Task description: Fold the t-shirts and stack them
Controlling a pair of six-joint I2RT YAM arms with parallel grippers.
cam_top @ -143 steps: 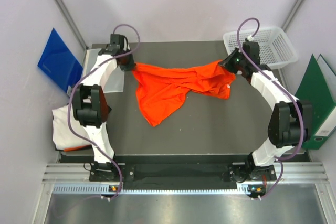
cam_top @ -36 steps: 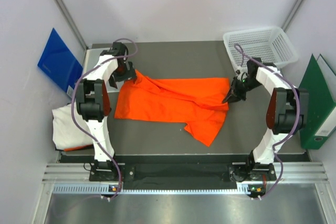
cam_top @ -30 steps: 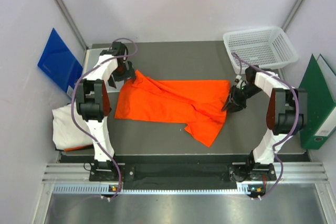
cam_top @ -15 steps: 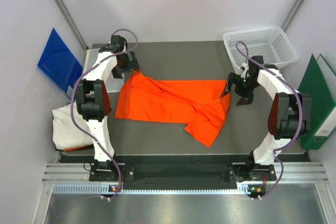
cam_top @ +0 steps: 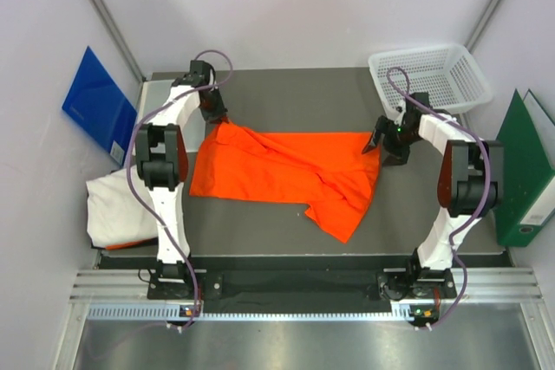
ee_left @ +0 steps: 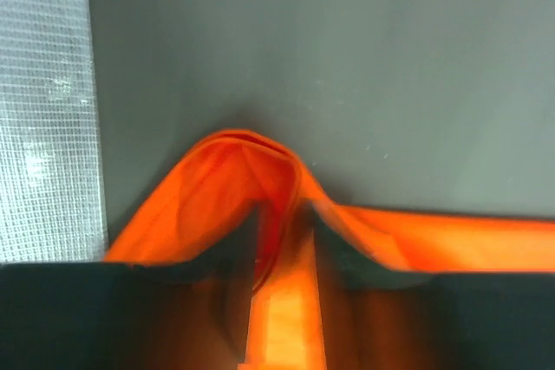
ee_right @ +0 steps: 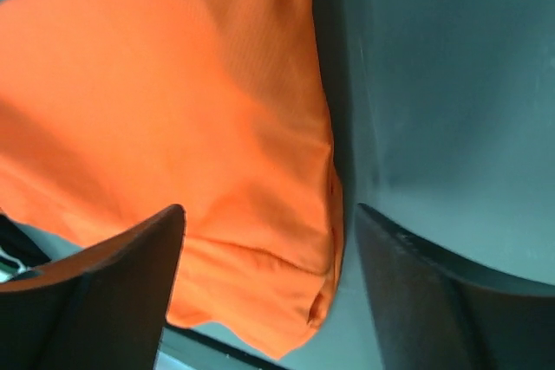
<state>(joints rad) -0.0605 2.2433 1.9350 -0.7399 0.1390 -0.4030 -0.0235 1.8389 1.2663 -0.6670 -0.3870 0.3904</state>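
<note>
The orange t-shirt lies spread across the dark table, with one flap trailing toward the near edge. My left gripper is at its far left corner. In the left wrist view this gripper is shut on a raised ridge of the orange t-shirt. My right gripper hovers at the shirt's right corner. In the right wrist view it stands open, with the orange corner lying below and between its fingers. The white t-shirt lies bunched off the table's left side.
A white mesh basket stands at the far right corner. A clear plastic sheet lies at the table's far left edge, seen as a gridded surface. A blue folder leans left, a green binder right.
The left gripper has closed onto the shirt's far left corner. The right gripper has let go of the right edge, opened and moved down and toward the near side. The shirt, bunched between the grippers before, now lies spread out.
</note>
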